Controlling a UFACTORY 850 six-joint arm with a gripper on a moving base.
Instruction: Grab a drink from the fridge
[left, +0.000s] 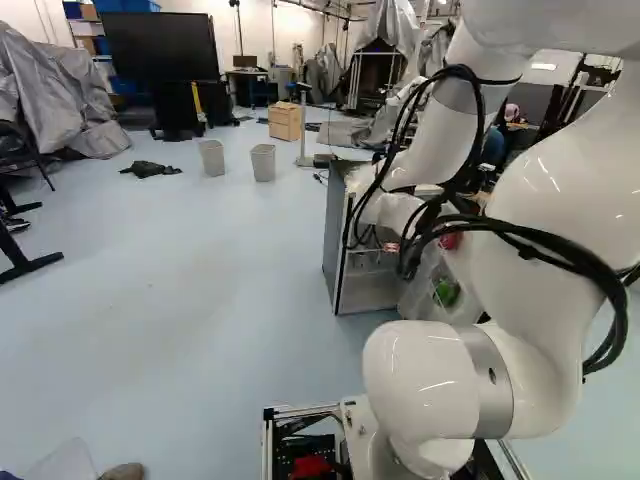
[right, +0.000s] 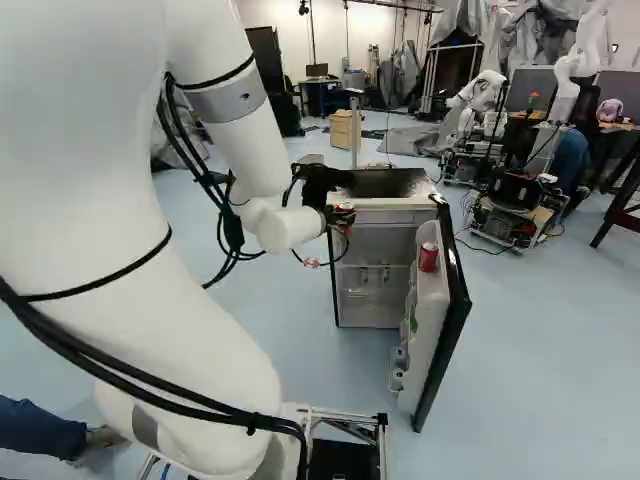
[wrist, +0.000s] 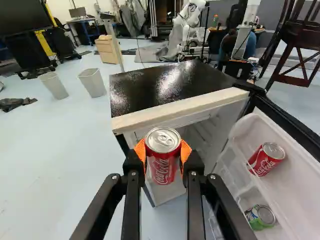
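the white arm (right: 90, 190), nearest, hides much of the fridge door (right: 440, 325) in the left base view; the right base view shows it open. the wrist view shows the gripper (right: 341, 214) clamped around a red can (wrist: 162, 162) near the fridge (right: 385, 203).

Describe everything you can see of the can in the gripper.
The can is a red cylinder with white lettering and a silvery, metallic-looking top, its pull tab lying flat. No dent shows on this side. The gripper holds it roughly upright, orange pads against opposite sides, with the open fridge behind it.
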